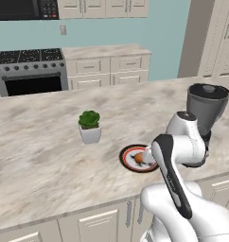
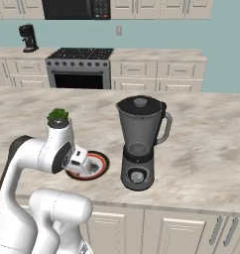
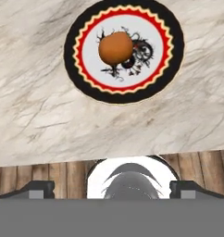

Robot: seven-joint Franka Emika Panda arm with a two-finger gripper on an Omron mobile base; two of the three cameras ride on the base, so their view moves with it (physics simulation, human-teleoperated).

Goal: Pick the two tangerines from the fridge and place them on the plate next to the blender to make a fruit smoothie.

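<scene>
One tangerine [image 3: 115,48] lies on the pale centre of the plate [image 3: 72,60], a small round plate with a dark rim and a red ring. The plate [image 1: 128,153] sits on the counter just left of the blender [image 1: 207,106], and the tangerine [image 1: 138,158] is partly behind my arm. My gripper [image 3: 112,189] hangs above the counter's near edge, short of the plate. Its fingertips [image 3: 37,187] stand wide apart with nothing between them. In the right base view my gripper [image 2: 91,169] points down at the plate [image 2: 103,159] beside the blender [image 2: 139,141]. The fridge is out of view.
A white potted plant [image 1: 90,126] stands on the marble counter [image 1: 40,156] left of the plate. A stove [image 1: 31,71] and beige cupboards line the back wall. A black coffee machine [image 2: 28,37] stands on the far counter. Wooden floor [image 3: 49,173] lies below the counter edge.
</scene>
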